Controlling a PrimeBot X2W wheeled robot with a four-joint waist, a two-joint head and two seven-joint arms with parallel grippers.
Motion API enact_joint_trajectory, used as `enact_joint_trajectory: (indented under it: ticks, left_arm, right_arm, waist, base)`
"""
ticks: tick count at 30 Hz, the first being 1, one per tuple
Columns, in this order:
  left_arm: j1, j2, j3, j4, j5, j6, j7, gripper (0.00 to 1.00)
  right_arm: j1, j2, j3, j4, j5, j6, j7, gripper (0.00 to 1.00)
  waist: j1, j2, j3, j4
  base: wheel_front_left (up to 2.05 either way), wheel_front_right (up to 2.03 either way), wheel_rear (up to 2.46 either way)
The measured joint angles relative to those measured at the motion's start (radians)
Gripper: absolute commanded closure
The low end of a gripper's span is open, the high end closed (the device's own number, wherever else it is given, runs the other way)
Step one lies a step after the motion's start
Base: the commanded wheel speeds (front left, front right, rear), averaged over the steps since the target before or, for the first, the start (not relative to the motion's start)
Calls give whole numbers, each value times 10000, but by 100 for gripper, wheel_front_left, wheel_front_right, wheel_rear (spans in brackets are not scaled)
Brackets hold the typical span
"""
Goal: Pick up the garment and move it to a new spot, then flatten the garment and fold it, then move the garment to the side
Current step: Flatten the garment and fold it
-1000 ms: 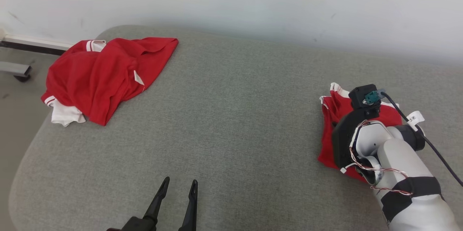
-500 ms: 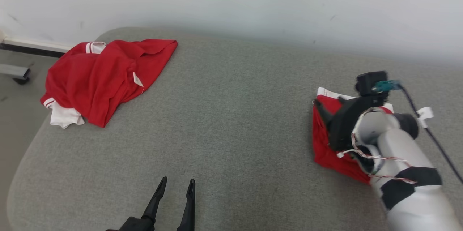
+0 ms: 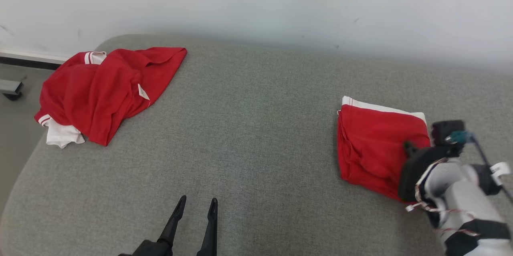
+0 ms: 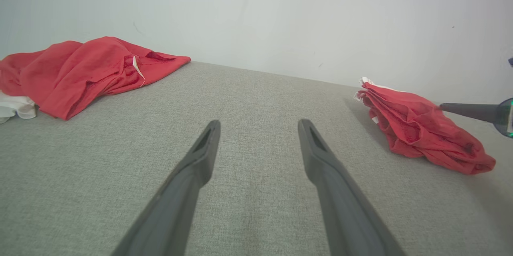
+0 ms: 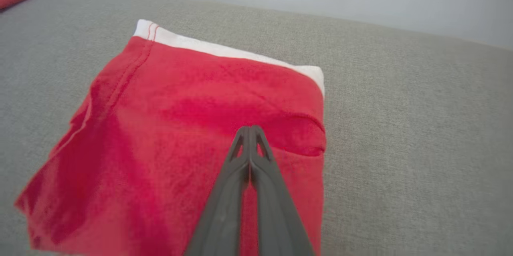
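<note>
The garment [image 3: 376, 144] lies folded into a red square with a white band along its far edge, on the right of the grey cushion [image 3: 256, 136]. In the right wrist view the garment [image 5: 180, 128] lies flat under my right gripper [image 5: 249, 128], whose fingers are pressed together with no cloth between them. From the head view my right gripper [image 3: 406, 146] hovers over the fold's near right corner. My left gripper [image 3: 197, 204] rests open at the near middle, holding nothing. The left wrist view has the left gripper [image 4: 258, 125] open, with the garment [image 4: 421, 132] off to the right.
A second red garment [image 3: 100, 87] with white trim lies crumpled at the cushion's far left corner, partly over the edge. A white wall [image 3: 256, 3] runs behind the cushion. Floor and a metal leg [image 3: 10, 87] lie beyond the left edge.
My right gripper stayed shut and moved across the folded garment toward its near right corner. The garment now lies flat and mostly uncovered. The head camera shifted slightly.
</note>
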Motion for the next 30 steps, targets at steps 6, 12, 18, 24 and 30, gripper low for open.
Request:
enact_joint_trajectory:
  ticks: [6,12,18,24,30]
  left_arm:
    - [-16,-2,52,2,-19,0,0,0]
    - [-15,0,96,44,-65,0,0,0]
    - [80,-2,228,46,-63,0,0,0]
    - [259,0,384,58,-52,2,0,0]
    - [395,-4,708,38,-40,40,0,0]
  right_arm:
    - [311,679,874,29,-100,0,-19,100]
    - [558,1116,2000,111,-21,0,146,100]
    - [777,1367,2934,121,382,0,217,100]
    - [963,1505,3496,-236,1087,0,-67,100]
    - [1450,1580,3409,-1413,1954,0,-1174,0]
  waist:
    - [0,0,34,4]
    - [0,0,-127,58]
    - [0,0,-380,78]
    - [-1,0,-645,-48]
    - [0,0,-884,-410]
  base:
    - [0,0,0]
    - [0,0,0]
    - [0,0,0]
    - [0,0,0]
    - [0,0,0]
